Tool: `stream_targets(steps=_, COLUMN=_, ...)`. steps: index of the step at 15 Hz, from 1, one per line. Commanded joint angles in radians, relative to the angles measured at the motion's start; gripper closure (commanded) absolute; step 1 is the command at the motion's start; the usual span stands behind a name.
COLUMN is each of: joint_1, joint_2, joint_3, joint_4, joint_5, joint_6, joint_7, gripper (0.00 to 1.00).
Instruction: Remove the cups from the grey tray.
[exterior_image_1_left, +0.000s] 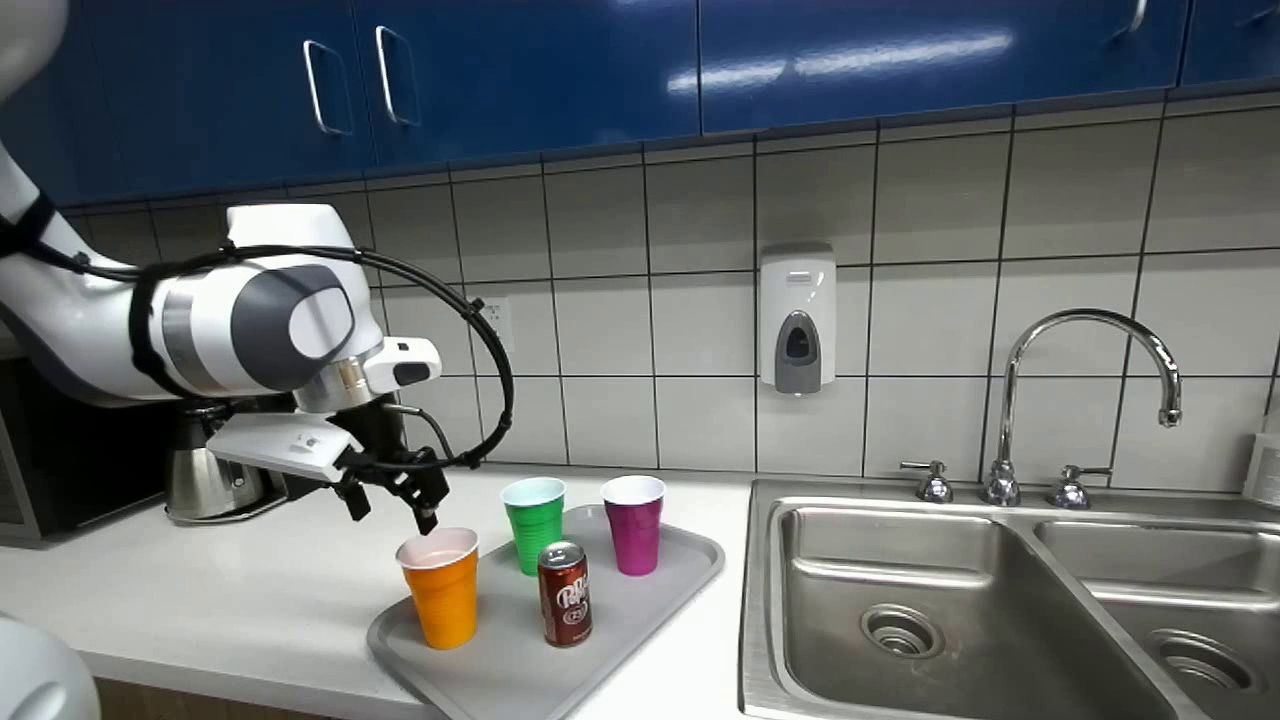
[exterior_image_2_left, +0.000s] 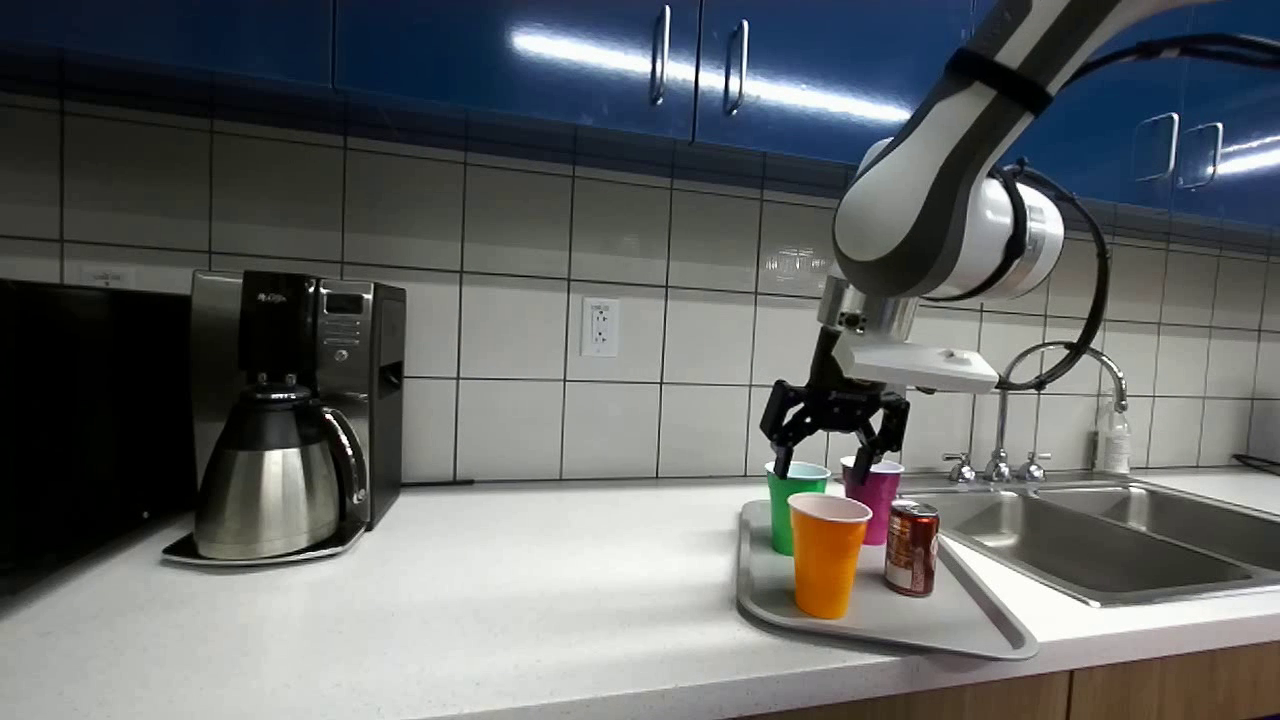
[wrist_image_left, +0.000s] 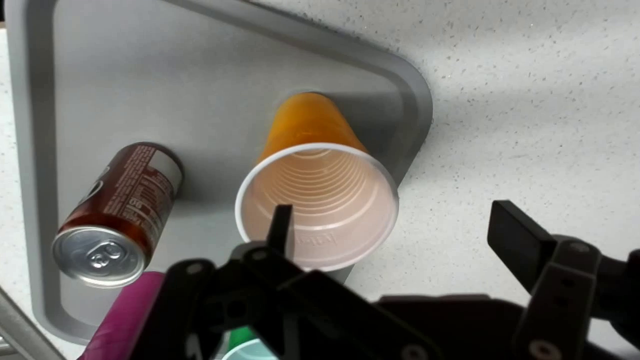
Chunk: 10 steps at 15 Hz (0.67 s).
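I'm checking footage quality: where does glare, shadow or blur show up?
Both exterior views: glare streaks across the blue cabinets; an exterior view: the black object at the left edge almost too dark for detail; wrist view: soft shadows on the grey tray beside the orange cup and the drink can, and the pincer slightly blurred toward the bottom edge.

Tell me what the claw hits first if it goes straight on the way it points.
Likely the orange cup: in the wrist view, one finger of the open claw overlaps its mouth, while the other shows against the counter. Exact depth is unclear.
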Motion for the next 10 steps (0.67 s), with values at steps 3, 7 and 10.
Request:
stream_targets(steps=3, joint_1=-0.047, joint_2=0.149, joint_3=0.033, joint_4=0.063, joint_5=-0.125, joint_6=0.069, joint_7=0.118, gripper=0.0)
stream_targets(steps=7, joint_1=-0.054, joint_2=0.239, joint_3=0.024, joint_4=0.119, joint_5=-0.227, joint_6=0.082, joint_7=0.196, gripper=0.0)
stream_targets(steps=10, joint_1=-0.026, joint_2=0.289, joint_3=0.008, joint_4=0.155, joint_5=-0.265, joint_6=0.081, joint_7=0.237, gripper=0.0)
